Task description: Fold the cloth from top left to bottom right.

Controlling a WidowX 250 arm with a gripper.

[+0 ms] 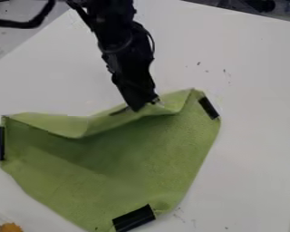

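The black gripper [145, 106] hangs down from the top of the view and is shut on the upper edge of the green cloth [135, 163]. Around the fingertips the cloth is bunched and raised, with a lighter flap turned over along the top edge. Black strips lie on the cloth at its left edge [1, 144], its upper right corner [209, 108] and its bottom edge [134, 218]. A small dark piece [119, 110] shows just left of the gripper, partly hidden by cloth.
The white table [250, 136] surrounds the cloth. An orange object [11, 227] sits in the bottom left corner. A thick black cable [20, 23] crosses the upper left, and dark items stand beyond the table's top right edge.
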